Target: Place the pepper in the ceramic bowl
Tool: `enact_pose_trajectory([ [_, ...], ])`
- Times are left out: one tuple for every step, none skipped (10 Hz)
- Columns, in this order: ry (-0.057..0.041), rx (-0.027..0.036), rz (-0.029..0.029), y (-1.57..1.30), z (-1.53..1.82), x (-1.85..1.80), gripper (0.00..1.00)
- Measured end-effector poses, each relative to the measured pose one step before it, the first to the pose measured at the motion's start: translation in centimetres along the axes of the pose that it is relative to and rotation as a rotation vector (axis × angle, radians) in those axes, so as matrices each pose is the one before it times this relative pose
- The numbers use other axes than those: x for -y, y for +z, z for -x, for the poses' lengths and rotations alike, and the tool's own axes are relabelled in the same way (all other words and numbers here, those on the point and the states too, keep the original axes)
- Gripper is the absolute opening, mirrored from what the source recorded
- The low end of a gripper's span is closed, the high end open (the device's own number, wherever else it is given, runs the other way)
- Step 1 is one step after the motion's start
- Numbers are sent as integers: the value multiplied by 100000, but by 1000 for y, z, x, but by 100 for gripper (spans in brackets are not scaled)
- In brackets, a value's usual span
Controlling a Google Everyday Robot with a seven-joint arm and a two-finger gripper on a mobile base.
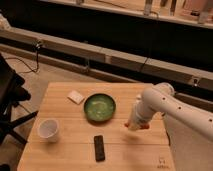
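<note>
Where the white arm reaches in from the right, the hand (135, 123) is held low over the desk (65, 150), to the right of the ceramic bowl (99, 107); the pepper (144, 127) is seen under it, red-orange showing at either side; whether it is grasped cannot be told; the bowl is set apart from both; a black remote (99, 148) is laid nearer the front edge.

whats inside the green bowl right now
Only bare green glaze shows inside the ceramic bowl; nothing covers its floor. The pepper is outside, to the bowl's right, mostly hidden by the pincer over it.
</note>
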Motion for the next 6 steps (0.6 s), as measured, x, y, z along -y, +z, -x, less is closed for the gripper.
enact_pose_trajectory([
  [-529,111,-662,-145,267,431,0],
  [-306,164,-840,-420,259,433,0],
  [-459,77,-616,-368,304,364,0],
  [-567,132,-771,-401,336,418,0],
  [-651,146,-1061,-471,481,461,0],
  [-1085,168,-550,-143,671,356,0],
])
